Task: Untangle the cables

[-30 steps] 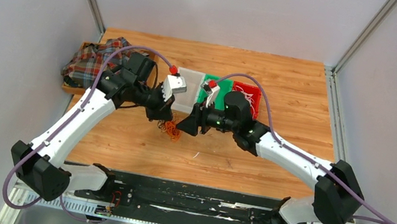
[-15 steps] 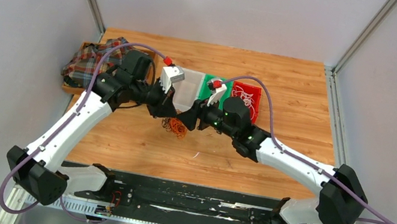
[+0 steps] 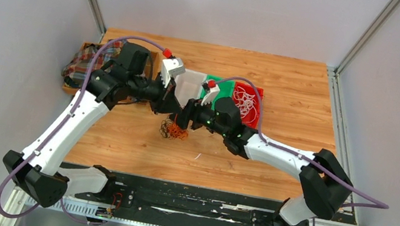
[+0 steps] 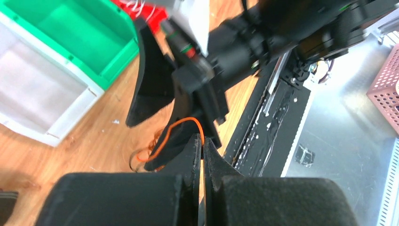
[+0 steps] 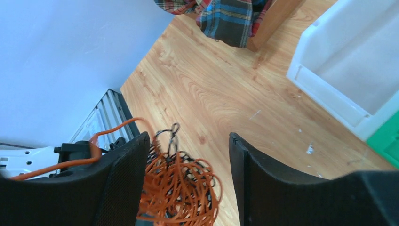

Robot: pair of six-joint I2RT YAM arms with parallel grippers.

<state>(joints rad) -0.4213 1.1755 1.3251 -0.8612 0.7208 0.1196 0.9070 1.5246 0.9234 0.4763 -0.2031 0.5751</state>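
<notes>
Just beyond cables (image 3: 172, 130), white bin (image 3: 191, 87).

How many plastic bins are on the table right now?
3, in a row on the table: white bin left, green bin centre, red bin right. Parts of the white and green ones are hidden from the top camera.

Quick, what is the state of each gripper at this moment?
Left gripper: closed, holding a strand of orange cable.
Right gripper: open, holding nothing.
</notes>
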